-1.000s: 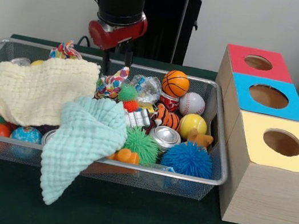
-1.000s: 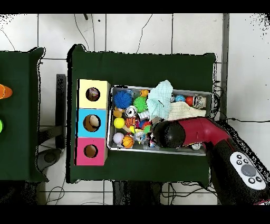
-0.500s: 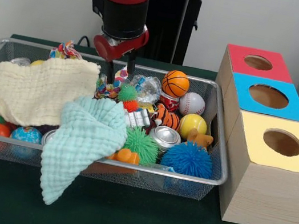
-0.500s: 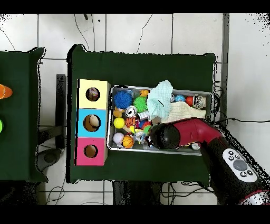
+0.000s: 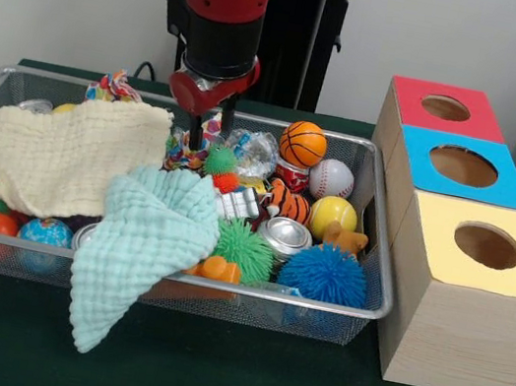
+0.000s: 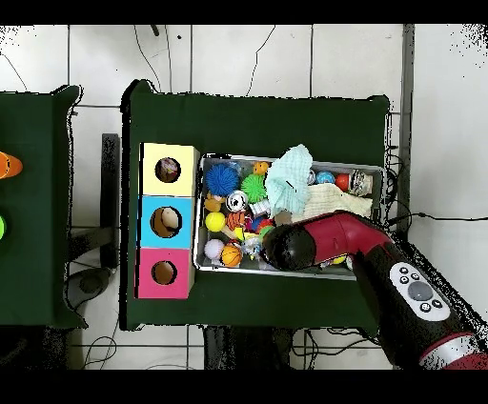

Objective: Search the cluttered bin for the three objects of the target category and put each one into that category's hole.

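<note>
No legible text, label or number anywhere

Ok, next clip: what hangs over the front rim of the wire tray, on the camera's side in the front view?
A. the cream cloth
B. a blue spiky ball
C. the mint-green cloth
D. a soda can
C: the mint-green cloth drapes over the wire tray's front rim and down toward the table, while the cream cloth lies wholly inside.

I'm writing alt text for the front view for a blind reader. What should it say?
A red robot arm's end effector, fingers apart, reaches down onto a colourful knotted fabric bundle at the back of a wire-mesh tray crowded with balls, cans and two cloths. Three wooden boxes with red, blue and yellow holed tops stand beside the tray.
</note>
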Robot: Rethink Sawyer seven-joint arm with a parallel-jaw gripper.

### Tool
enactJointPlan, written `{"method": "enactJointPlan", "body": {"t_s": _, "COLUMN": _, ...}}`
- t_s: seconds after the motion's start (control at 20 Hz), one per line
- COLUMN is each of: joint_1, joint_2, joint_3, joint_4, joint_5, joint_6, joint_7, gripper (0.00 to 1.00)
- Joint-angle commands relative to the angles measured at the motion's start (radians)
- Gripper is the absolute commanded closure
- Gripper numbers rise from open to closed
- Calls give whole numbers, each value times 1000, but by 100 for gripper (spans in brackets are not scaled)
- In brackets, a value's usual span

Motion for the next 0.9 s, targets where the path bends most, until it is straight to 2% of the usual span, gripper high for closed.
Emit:
{"method": "enactJointPlan", "body": {"t_s": 0.05, "joint_1": 37, "joint_2": 25, "joint_3": -59, "joint_4": -107, "joint_5": -108, "joint_6": 136, "joint_7": -154, "gripper": 0}}
{"method": "enactJointPlan", "body": {"t_s": 0.55, "joint_1": 67, "joint_2": 35, "joint_3": -83, "joint_4": -136, "joint_5": -135, "joint_6": 170, "joint_7": -153, "gripper": 0}}
{"method": "enactJointPlan", "body": {"t_s": 0.9, "joint_1": 72, "joint_2": 63, "joint_3": -87, "joint_4": -149, "joint_5": -132, "joint_6": 137, "joint_7": -127, "gripper": 0}}
